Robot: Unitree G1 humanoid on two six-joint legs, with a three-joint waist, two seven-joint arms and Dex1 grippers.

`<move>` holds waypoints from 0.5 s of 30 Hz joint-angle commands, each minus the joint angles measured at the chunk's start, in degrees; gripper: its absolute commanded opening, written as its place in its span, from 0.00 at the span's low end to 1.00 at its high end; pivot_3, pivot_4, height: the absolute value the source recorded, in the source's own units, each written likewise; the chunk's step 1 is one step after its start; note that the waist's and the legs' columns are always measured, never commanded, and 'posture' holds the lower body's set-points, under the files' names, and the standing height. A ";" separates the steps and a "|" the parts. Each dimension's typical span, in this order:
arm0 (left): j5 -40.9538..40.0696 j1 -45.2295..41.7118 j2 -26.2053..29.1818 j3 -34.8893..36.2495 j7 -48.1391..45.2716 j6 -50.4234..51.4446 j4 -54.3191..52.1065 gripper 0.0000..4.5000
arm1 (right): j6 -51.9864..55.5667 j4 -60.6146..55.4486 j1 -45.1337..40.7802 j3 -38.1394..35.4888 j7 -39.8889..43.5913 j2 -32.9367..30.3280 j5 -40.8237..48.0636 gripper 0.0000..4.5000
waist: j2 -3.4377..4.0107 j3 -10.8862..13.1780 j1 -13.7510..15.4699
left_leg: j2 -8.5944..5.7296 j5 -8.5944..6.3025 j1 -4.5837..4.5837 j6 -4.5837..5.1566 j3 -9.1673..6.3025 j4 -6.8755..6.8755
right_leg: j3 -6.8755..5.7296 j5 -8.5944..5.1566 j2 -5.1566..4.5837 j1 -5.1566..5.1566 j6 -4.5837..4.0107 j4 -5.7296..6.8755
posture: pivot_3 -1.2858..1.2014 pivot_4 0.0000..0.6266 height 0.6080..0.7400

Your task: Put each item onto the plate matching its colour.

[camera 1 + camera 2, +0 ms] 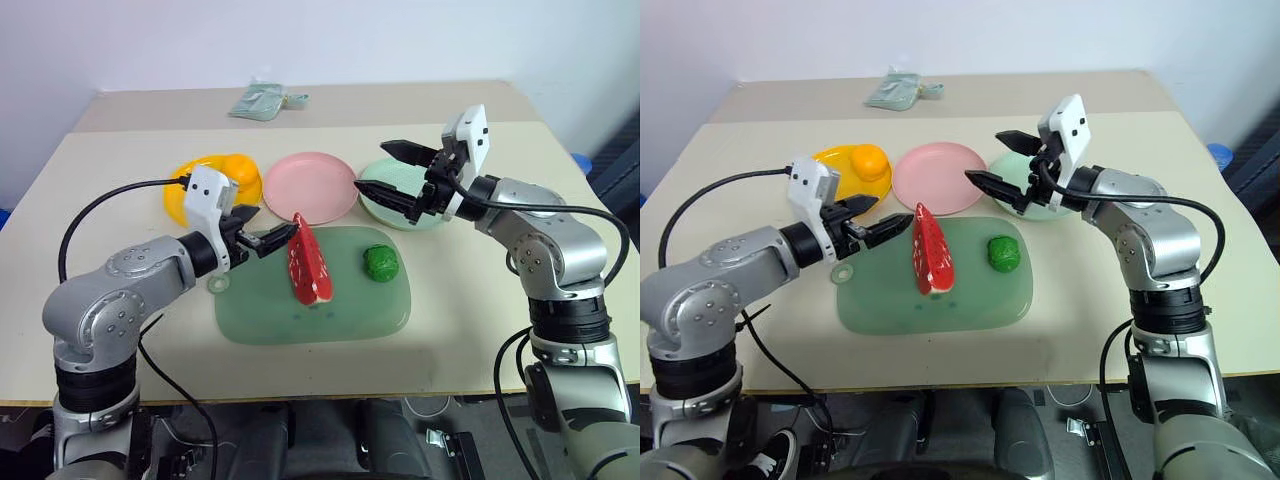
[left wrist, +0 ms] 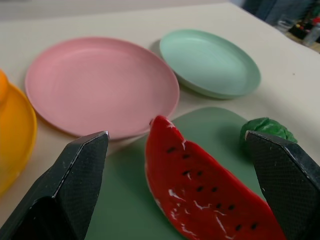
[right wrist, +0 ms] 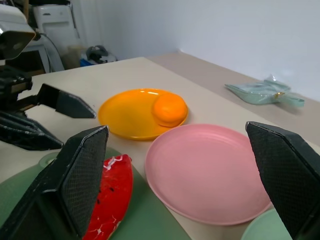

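From the head camera: the round orange toy fruit sits on the shallow yellow plastic plate, so one item looks home. The long red toy watermelon wedge and the small knobbly green toy vegetable both lie on the large pale green rounded tray, so two are left. The round pink plate and the pale mint green plate sit bare beyond the tray. The left gripper stands with its fingers apart, empty, just beside the wedge; the right gripper hangs above the mint plate, fingers spread, holding nothing. A small pale green packet lies far back on the table.

Left wrist view: black fingertips wide either side of the wedge, not touching it. I'd say the wedge is next, bound for pink.

Right wrist view: the orange fruit rests on the yellow plate's far side; the pink plate is bare.
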 commanded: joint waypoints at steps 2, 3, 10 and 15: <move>-2.38 -0.72 -1.97 0.75 2.72 2.70 -1.85 1.00 | -2.35 -0.13 -1.72 0.24 1.00 0.77 -0.40 1.00 | 0.00 0.00 0.06 | 0.00 0.00 0.01 0.00 0.00 0.00 | 0.00 0.00 0.00 0.00 0.00 0.00 | 0.52 0.24 1.00; -2.57 -0.80 -2.00 0.73 2.83 3.04 -1.84 1.00 | -2.44 0.01 -1.79 0.29 1.03 0.83 -0.44 1.00 | 0.00 0.00 0.10 | 0.00 0.00 0.01 0.00 0.01 0.00 | 0.01 0.00 0.00 0.00 0.00 0.00 | 0.52 0.24 1.00; -3.62 0.91 -3.74 -1.17 2.31 1.93 -1.47 1.00 | -3.09 0.01 -1.38 0.18 1.40 0.75 -0.63 1.00 | 0.00 0.00 0.31 | 0.00 0.00 0.01 -0.01 0.05 0.01 | 0.04 0.00 0.00 0.00 0.00 -0.01 | 0.52 0.24 1.00; -2.50 -0.25 -7.96 -3.42 5.90 3.75 1.01 1.00 | -3.28 -0.73 -0.85 0.06 0.84 1.02 -0.47 1.00 | 0.00 0.00 0.70 | 0.00 0.00 0.01 -0.01 0.06 0.04 | 0.06 0.00 -0.01 0.01 0.00 -0.01 | 0.52 0.24 1.00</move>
